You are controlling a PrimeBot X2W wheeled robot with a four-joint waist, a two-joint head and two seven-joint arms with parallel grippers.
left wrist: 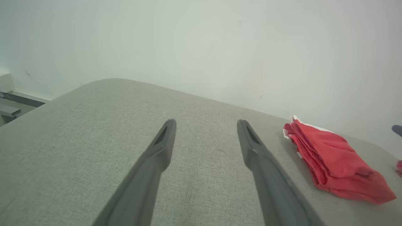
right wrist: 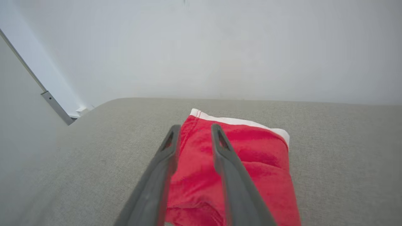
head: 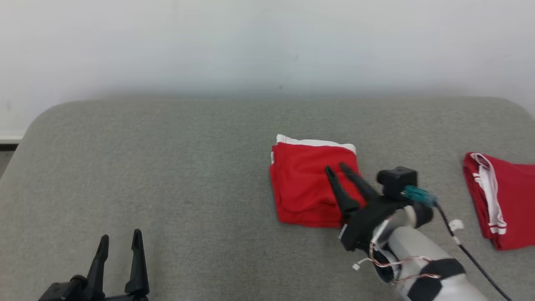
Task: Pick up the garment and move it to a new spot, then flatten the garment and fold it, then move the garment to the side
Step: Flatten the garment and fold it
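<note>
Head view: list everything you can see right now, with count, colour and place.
folded garment: one, red with a white band along its far edge, right of centre on the surface
second garment: one, red with white trim, at the right edge, apart from the first
padded surface: one, grey fabric with rounded corners, bearing both garments
wall: one, white, behind the surface
cable: one, black, running along the right forearm
left gripper: one, dark, lower left over bare surface, open
right gripper: one, dark, on a pale forearm, over the folded garment, fingers a little apart
</note>
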